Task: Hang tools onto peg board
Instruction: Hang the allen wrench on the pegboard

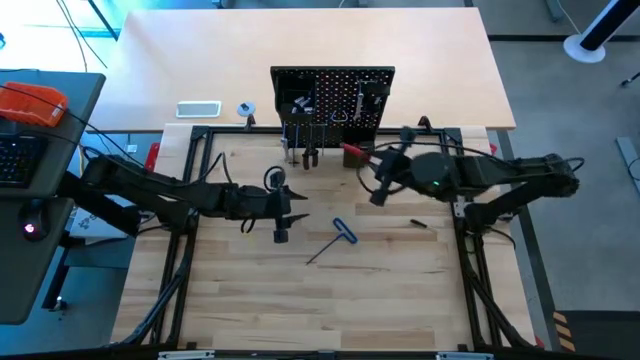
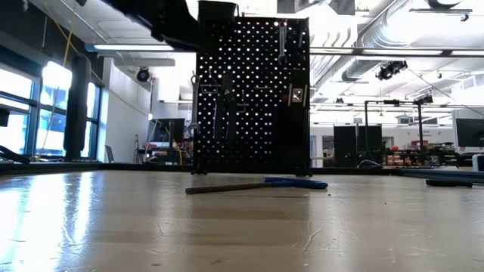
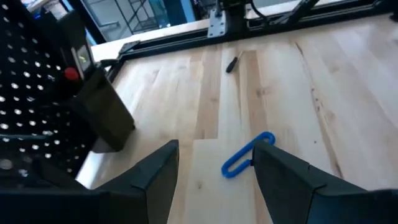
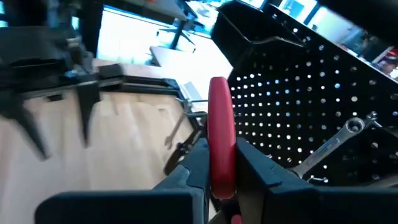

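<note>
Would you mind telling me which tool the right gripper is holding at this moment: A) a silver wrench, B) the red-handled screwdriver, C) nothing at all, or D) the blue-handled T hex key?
B: the right gripper is clamped on the red-handled screwdriver beside the upright black perforated peg board, while the blue-handled T hex key lies on the wooden table.

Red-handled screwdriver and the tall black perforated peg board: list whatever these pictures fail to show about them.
- Red-handled screwdriver: the right claw is shut on it; in the right wrist view the fingers hide its lower end and its tip cannot be made out.
- Black perforated peg board: the low view shows it backlit, so its hanging tools are dark outlines.
- In the high view the board is seen steeply from above, its tools too small to name.
</note>
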Available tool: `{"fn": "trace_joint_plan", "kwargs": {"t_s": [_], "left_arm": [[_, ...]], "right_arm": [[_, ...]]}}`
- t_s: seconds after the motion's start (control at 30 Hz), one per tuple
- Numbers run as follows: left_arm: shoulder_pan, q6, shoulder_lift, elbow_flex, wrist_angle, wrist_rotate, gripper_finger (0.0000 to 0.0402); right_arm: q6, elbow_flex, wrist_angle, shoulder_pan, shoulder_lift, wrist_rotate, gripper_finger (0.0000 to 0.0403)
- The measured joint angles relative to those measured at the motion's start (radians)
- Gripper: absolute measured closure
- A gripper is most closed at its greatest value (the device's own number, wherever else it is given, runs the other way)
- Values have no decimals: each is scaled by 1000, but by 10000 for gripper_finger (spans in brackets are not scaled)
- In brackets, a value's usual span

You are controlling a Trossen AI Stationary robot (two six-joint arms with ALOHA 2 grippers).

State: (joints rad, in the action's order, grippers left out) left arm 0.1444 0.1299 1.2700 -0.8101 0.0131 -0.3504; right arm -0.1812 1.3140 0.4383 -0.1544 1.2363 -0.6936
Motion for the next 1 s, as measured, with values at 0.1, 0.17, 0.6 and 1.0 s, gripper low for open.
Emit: {"fn": "trace_joint_plan", "kwargs": {"t_s": [0.1,0.17,0.6,1.0], "left_arm": [[0,-23,0,40,59,3,207],[0,-45,0,52,67,3,207],[23,-84,0,63,68,1,207],[55,-65,0,63,62,0,207]], "right_arm": [[-26,0,-45,51,54,30,365],[-43,0,-71,69,101,31,365],[-45,-1,-308,150,237,-142,365],[-107,-1,-368,242,287,-27,365]]}}
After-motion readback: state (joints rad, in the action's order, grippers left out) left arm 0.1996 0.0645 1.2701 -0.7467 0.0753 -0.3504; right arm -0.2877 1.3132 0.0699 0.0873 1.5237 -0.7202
